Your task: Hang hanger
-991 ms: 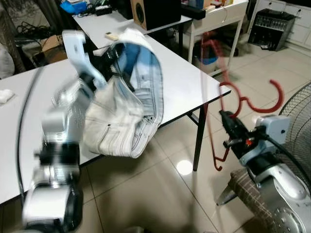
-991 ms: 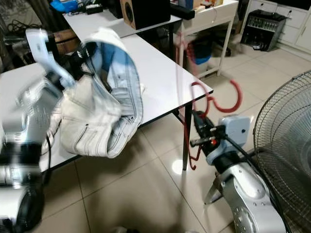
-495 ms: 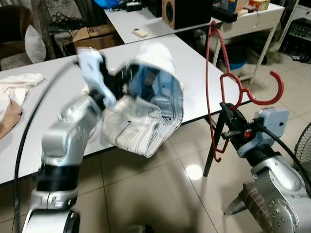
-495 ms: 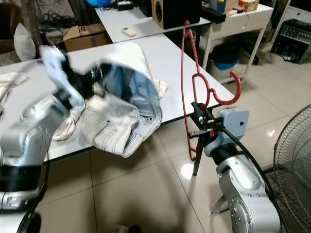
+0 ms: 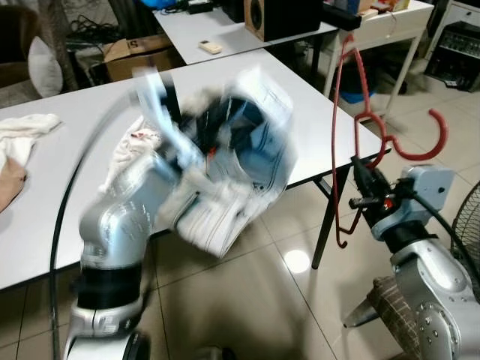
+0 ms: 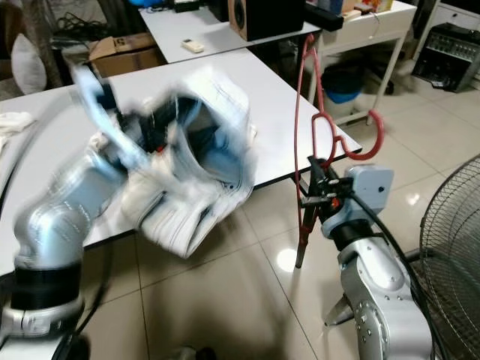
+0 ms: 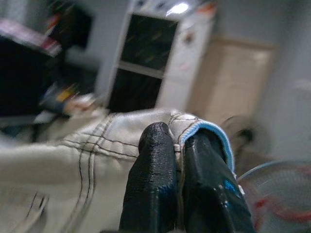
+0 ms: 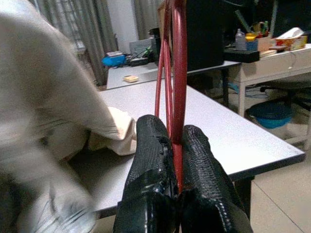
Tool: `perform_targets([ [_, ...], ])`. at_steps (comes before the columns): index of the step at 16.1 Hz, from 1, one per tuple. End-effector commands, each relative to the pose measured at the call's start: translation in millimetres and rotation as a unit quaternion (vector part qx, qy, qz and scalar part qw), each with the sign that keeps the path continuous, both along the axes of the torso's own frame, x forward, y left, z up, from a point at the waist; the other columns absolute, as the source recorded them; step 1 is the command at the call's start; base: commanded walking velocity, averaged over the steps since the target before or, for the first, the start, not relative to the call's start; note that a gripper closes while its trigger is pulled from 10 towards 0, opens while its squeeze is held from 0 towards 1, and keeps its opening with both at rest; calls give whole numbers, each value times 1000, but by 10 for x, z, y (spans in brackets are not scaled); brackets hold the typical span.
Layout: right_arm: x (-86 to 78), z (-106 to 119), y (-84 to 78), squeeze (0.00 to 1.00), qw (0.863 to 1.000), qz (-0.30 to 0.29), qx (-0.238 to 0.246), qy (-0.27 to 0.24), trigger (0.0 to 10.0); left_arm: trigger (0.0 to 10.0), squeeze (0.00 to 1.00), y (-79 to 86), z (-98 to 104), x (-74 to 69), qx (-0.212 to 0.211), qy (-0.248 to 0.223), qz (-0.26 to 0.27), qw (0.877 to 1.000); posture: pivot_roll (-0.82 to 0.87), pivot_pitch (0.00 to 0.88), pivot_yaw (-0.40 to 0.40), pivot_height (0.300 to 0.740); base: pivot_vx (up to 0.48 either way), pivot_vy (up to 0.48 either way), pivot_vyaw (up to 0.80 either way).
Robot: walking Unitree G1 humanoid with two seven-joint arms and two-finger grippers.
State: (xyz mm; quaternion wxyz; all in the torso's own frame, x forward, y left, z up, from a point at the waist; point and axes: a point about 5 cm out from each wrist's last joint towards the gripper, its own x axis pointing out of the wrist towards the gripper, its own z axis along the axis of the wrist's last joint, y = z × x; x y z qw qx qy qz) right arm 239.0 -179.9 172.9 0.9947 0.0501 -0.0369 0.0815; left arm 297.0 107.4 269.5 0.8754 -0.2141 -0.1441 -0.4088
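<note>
A red hanger [image 5: 352, 127] stands upright off the table's near right corner, its hook [image 5: 424, 139] curving out to the right. My right gripper [image 5: 361, 185] is shut on the hanger's frame near the hook, and in the right wrist view the fingers [image 8: 155, 160] pinch the red wire [image 8: 178, 87]. My left gripper [image 7: 177, 145] is shut on the waistband of pale washed jeans [image 5: 240, 165]. The jeans hang bunched and blurred in the air over the table's front edge, with my left arm [image 5: 127, 217] beneath them.
A long white table [image 5: 67, 172] runs across the left, with a white cloth [image 5: 22, 127] and a tan cloth on it. A second table with a black speaker [image 5: 289, 15] stands behind. A floor fan [image 6: 454, 247] is at the right. Tiled floor lies ahead.
My left arm has swung the jeans, which are now blurred and lifted more toward the hanger. The hanger stands a little higher and closer to the table corner. The camera has shifted.
</note>
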Motion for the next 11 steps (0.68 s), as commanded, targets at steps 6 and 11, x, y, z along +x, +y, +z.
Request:
perform_targets([
  [6, 2, -20, 11, 0, 1000, -6, -8, 8, 10000, 10000, 0, 314, -631, 101, 142, 85, 139, 976, -117, 0, 102, 740, 0, -44, 0],
  [11, 58, -31, 32, 0, 998, 11, -59, 32, 10000, 10000, 0, 287, -816, 55, 160, 99, 143, 972, -117, 0, 72, 740, 0, -326, 0],
])
